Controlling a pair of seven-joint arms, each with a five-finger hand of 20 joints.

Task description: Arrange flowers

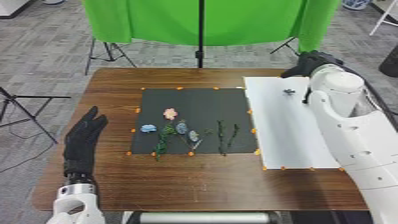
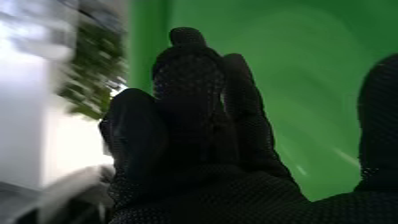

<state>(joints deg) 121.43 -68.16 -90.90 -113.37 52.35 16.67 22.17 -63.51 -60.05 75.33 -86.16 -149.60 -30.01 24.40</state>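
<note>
Flowers (image 1: 181,128) lie on a dark mat (image 1: 200,100) in the middle of the brown table (image 1: 178,185), mostly on its left and central part. Farthest back is a pink flower (image 1: 171,113); a pale blue flower (image 1: 148,128) sits nearer the mat's left edge, just beside a leafy green stem (image 1: 162,142) that runs toward the near edge. Right of that stem are two grey-blue oval heads, the right one, a bit nearer, above thin stalks (image 1: 197,145) that spread apart. Farther right, two slim green sprigs (image 1: 221,137) lie roughly side by side, apart from each other. On the white sheet (image 1: 302,135), right of the mat, a small dark flower (image 1: 289,92) lies toward the far end. Orange markers (image 1: 179,88) dot the edges of mat and sheet. The right hand (image 1: 313,62) is at the table's far right corner, beyond the small dark flower; in the wrist view, its fingers are extended and its thumb stands well apart from them, before green cloth (image 2: 293,100). The left hand (image 1: 80,145) is over the table's left side, fingers straight and close together, pointing away, well apart from the flowers.
</note>
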